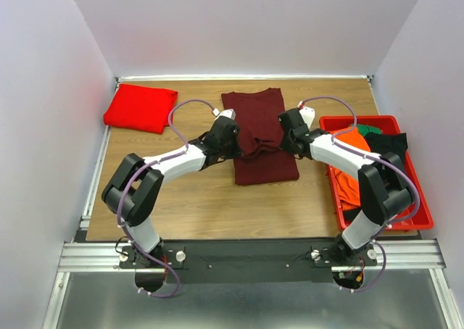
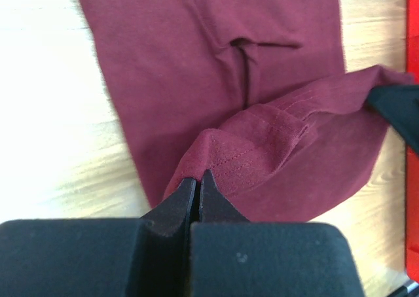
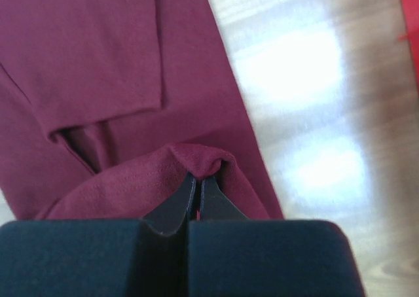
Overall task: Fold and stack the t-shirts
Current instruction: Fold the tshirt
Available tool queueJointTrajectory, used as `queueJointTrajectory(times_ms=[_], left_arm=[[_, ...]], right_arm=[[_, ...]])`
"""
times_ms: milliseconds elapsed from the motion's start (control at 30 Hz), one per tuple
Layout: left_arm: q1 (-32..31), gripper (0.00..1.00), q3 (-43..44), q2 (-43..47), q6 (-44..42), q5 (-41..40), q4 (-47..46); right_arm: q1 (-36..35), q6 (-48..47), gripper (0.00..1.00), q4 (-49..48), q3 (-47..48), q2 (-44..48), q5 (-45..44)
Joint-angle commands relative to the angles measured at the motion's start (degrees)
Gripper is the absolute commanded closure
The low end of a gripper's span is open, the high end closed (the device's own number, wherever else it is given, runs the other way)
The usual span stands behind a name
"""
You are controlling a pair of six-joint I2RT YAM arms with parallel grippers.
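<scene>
The dark maroon t-shirt [image 1: 259, 130] lies lengthways in the middle of the table, partly folded. My left gripper [image 1: 235, 142] is shut on its left edge [image 2: 216, 159], pinching a raised fold. My right gripper [image 1: 284, 137] is shut on its right edge [image 3: 196, 159], also lifting a fold. The lifted hem stretches between the two grippers above the flat cloth [image 2: 196, 61]. The bright red t-shirt [image 1: 141, 106] lies folded at the far left of the table, away from both grippers.
A red bin [image 1: 419, 198] at the right holds orange, green and black clothes [image 1: 355, 162]. White walls close in the table on three sides. Bare wood [image 1: 196, 206] lies in front of the maroon shirt.
</scene>
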State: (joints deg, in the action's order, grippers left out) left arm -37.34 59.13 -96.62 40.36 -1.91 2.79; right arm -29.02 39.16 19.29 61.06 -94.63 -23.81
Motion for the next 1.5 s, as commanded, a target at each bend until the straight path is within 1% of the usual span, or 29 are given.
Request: queueJointTrajectory(times_ms=[0,267,533,567,600,633,667,700,733,767,800,833,867,933,1000,1067,1100,1133,1167,1200,1233,1300,1333,1400,1467], left_arm=[[1.22,1.00,2.12,-2.08,0.16,-0.28,-0.85],[3.76,1.00,5.02,-3.93,-0.63,-0.20,-0.41],[5.87,1.00,11.09,-9.11,-3.70,1.65,0.55],[6.14,0.99,11.61,-9.55,-3.88,1.65,0.64],[6.49,0.98,11.79,-9.99,-3.97,3.39,0.64],[7.19,0.90,12.32,-10.60,-4.15,3.75,0.73],[7.46,0.83,12.93,-10.87,-4.84,4.72,0.73],[7.89,0.75,13.02,-11.05,-4.94,4.81,0.90],[8.16,0.59,13.11,-10.79,-4.94,4.81,1.08],[8.77,0.52,12.68,-10.35,-4.76,4.64,0.82],[8.87,0.46,12.15,-9.39,-4.68,4.46,0.29],[8.95,0.36,11.01,-7.64,-4.68,4.20,-0.32],[9.04,0.34,10.83,-6.75,-4.85,3.68,-0.50],[9.04,0.31,10.57,-4.56,-5.20,2.79,0.46],[8.78,0.32,8.99,-2.88,-4.77,2.44,0.64],[8.25,0.35,7.67,-0.86,-4.06,2.35,0.29],[7.90,0.37,6.97,-0.50,-3.80,0.79,0.20],[7.12,0.52,6.79,-0.50,-3.71,0.68,0.11],[6.50,0.57,6.70,-0.67,-3.19,0.86,0.20],[5.88,0.61,6.61,-0.76,-2.92,0.77,0.20],[5.27,0.72,6.43,-1.46,-2.57,0.68,-0.06],[3.16,0.80,7.22,-2.60,-1.95,0.51,-0.50],[2.46,0.89,7.75,-4.35,-1.86,0.68,-0.50],[0.53,0.97,8.89,-6.55,-1.25,1.29,-0.33],[-1.49,0.99,8.63,-7.44,-0.20,1.47,-0.41]], right_arm=[[1.77,-2.07,1.00,-3.55,3.36,-3.01,2.63],[2.73,-3.30,1.00,-4.52,8.02,-7.32,5.53],[5.37,-3.03,1.00,-4.52,12.24,-13.11,8.25],[5.55,-3.03,0.99,-4.61,12.68,-13.73,8.34],[5.81,-3.21,0.96,-4.52,13.03,-14.17,8.43],[6.07,-3.30,0.92,-4.52,13.64,-14.53,8.61],[6.68,-3.38,0.78,-4.52,13.91,-15.23,9.04],[6.95,-3.56,0.68,-4.44,14.26,-15.41,9.48],[7.39,-3.82,0.59,-4.52,14.53,-15.50,10.10],[7.74,-4.17,0.51,-4.52,14.96,-15.32,10.97],[7.83,-4.79,0.39,-4.52,15.23,-14.71,10.81],[7.92,-5.05,0.35,-4.52,15.41,-14.18,10.63],[8.01,-5.32,0.32,-4.44,15.49,-13.57,10.28],[8.01,-5.58,0.31,-4.44,14.71,-10.59,10.36],[7.92,-5.76,0.33,-4.52,12.52,-8.30,12.03],[7.05,-5.49,0.35,-4.87,10.58,-5.40,13.00],[6.43,-5.41,0.37,-5.22,8.75,-4.87,12.83],[5.91,-5.41,0.40,-5.40,8.21,-4.43,12.91],[4.94,-5.41,0.43,-5.58,7.59,-4.16,13.35],[4.67,-5.49,0.43,-6.19,7.06,-4.25,13.35],[4.41,-5.49,0.44,-6.37,6.45,-4.51,13.53],[4.23,-5.49,0.47,-6.81,6.35,-5.74,13.79],[4.23,-5.49,0.47,-6.81,6.35,-6.18,13.79],[4.23,-5.06,0.48,-6.81,5.83,-6.88,13.79],[4.23,-4.09,0.49,-6.81,3.38,-6.45,13.44]])
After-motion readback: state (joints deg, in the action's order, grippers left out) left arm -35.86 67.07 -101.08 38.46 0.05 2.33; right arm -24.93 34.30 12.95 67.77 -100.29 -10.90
